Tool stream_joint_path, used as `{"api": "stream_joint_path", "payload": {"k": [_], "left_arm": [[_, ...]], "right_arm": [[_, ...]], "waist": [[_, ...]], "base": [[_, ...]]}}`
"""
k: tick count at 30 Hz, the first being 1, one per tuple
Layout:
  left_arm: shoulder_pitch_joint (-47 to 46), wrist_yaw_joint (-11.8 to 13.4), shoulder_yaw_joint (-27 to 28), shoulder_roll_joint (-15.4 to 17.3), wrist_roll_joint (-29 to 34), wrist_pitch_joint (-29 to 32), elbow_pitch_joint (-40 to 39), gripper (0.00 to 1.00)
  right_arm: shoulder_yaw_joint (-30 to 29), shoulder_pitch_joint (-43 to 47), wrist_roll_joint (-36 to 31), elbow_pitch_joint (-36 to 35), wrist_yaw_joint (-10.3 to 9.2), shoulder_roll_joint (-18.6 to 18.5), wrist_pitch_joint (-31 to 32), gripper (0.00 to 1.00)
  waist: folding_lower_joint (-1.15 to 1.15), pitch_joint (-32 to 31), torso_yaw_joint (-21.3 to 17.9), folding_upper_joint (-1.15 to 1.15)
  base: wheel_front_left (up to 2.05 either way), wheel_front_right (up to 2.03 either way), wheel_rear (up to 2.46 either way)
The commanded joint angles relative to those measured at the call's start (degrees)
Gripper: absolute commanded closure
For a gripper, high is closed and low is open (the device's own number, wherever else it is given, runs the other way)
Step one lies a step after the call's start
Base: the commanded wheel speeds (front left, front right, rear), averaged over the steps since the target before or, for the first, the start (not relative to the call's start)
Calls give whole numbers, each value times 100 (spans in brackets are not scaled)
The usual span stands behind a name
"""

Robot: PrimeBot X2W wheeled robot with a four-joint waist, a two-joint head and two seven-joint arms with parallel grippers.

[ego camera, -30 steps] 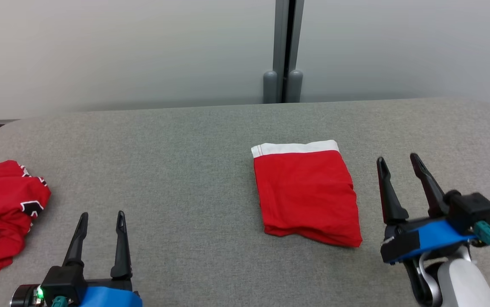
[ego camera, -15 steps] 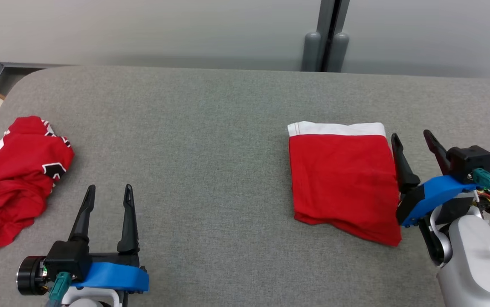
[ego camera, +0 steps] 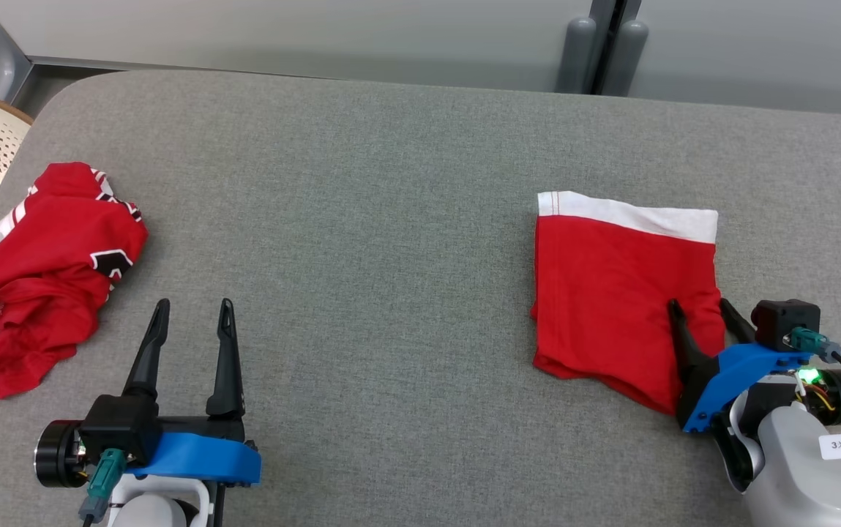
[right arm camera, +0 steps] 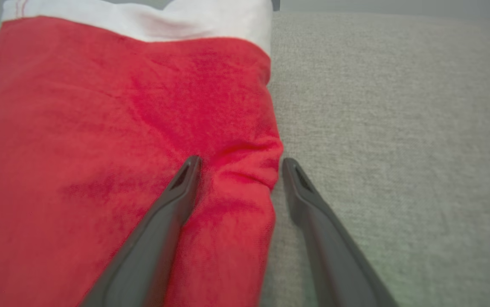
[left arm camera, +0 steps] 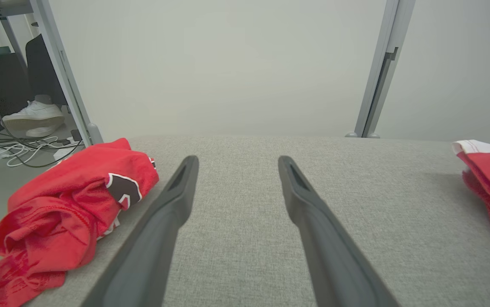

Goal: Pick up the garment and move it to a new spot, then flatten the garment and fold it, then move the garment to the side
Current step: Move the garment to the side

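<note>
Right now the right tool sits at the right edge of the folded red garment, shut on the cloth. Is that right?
No: the right tool sits at the right edge of the folded red garment, but open, straddling that edge. The right wrist view shows it.

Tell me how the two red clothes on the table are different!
The folded garment lies flat and neat; the crumpled garment is a heap. The folded garment has a white band; the crumpled garment has black-and-white marks. Both are red and lie on the grey table.
</note>
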Motion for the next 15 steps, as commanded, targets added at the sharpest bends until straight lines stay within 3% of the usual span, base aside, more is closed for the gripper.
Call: {"api": "stream_joint_path", "payload": {"k": [1, 5, 7, 8, 15], "left_arm": [[-73, -10, 0, -1, -24, -26, 14, 0], [-81, -23, 1, -5, -15, -25, 45, 0], [-72, -25, 5, -6, -11, -26, 54, 0], [-61, -24, 11, -8, -10, -25, 55, 0], [3, -39, 3, -15, -22, -26, 21, 0]], "right_arm": [[35, -61, 40, 102, 1, 16, -15, 0], [167, -88, 158, 400, 2, 105, -116, 0], [231, -111, 229, 456, 3, 167, -219, 92], [274, -134, 265, 473, 3, 169, -268, 100], [479, -282, 452, 428, 1, -47, -549, 100]], "waist": [[-1, 5, -2, 0], [-1, -3, -16, 0], [-1, -27, -31, 0], [-1, -43, -46, 0], [-1, -86, -263, 0]], "base": [[0, 0, 0], [0, 0, 0], [0, 0, 0], [0, 0, 0], [0, 0, 0]]}}
